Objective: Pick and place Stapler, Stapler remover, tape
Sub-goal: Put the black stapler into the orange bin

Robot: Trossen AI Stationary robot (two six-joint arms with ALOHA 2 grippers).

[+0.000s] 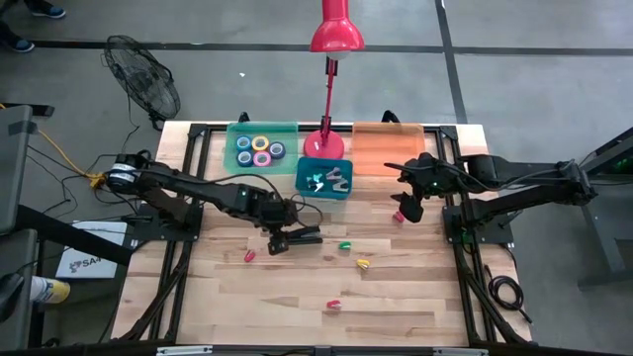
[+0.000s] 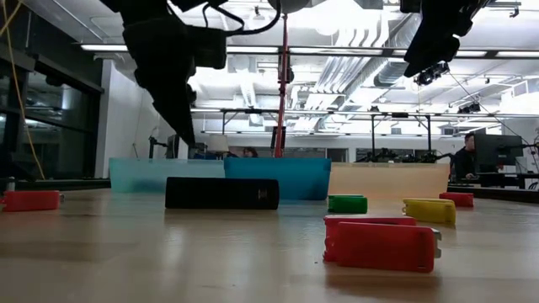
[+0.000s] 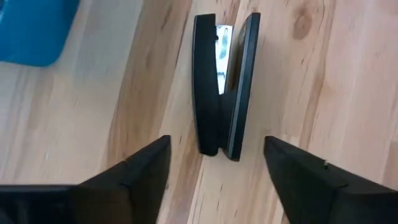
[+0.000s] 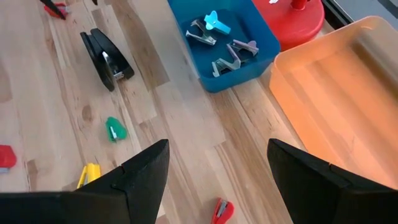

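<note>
Nearest the low camera lies a red stapler [image 2: 383,242] on the wooden tabletop [image 1: 297,297], with a yellow one [image 2: 429,209] and a green one [image 2: 348,203] behind it and another red one [image 2: 31,199] far to the side. Behind these rests the black stapler [image 1: 297,236], lying on its side with its long axis running across the tabletop between the two arms.

Just above and beside its end hovers the left claw [image 1: 276,241], fingers spread wide and holding nothing; the wrist view shows the black stapler free on the wood between the two fingers. Farther back stand three bins: a teal one [image 1: 262,143] holding the tape [image 1: 260,150] rolls, a blue one [image 1: 324,176] holding staple removers [image 1: 328,180], and an orange one [image 1: 388,148]. A red desk lamp [image 1: 324,143] stands between them.

Over by the orange bin, the right claw [image 1: 407,206] hangs wide apart and empty above a small red stapler [image 4: 221,210]. No lettering is readable on the staplers or bins.
</note>
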